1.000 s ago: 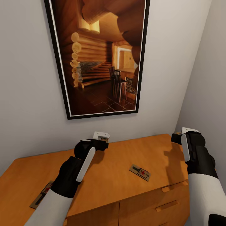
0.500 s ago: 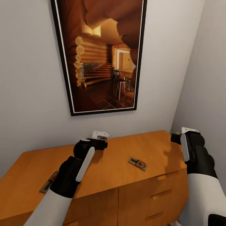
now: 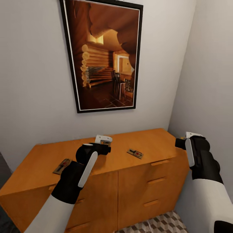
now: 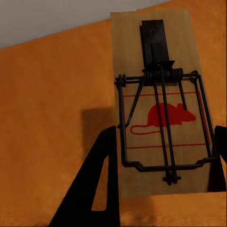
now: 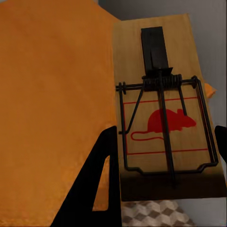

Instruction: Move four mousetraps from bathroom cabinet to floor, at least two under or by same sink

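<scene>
Progress: one mousetrap (image 4: 163, 127) is clamped in the left gripper (image 3: 103, 142), another (image 5: 165, 127) in the right gripper (image 3: 189, 137).
Remaining: two traps (image 3: 135, 153) (image 3: 62, 165) lie well apart on the cabinet (image 3: 97, 174); none is placed on the cube-patterned bathroom floor (image 3: 155, 225).
Change: the camera has been drawn back, so drawer fronts and floor tiles are now revealed.

In the head view, the orange-brown wooden cabinet (image 3: 136, 181) is cut off at the lower edge. We can resolve some detail on the two small tan mousetraps (image 3: 135, 153) on its top. In each wrist view, the dark pincer fingers (image 4: 92, 189) run off the frame edge, partly covered by a held trap.
</scene>
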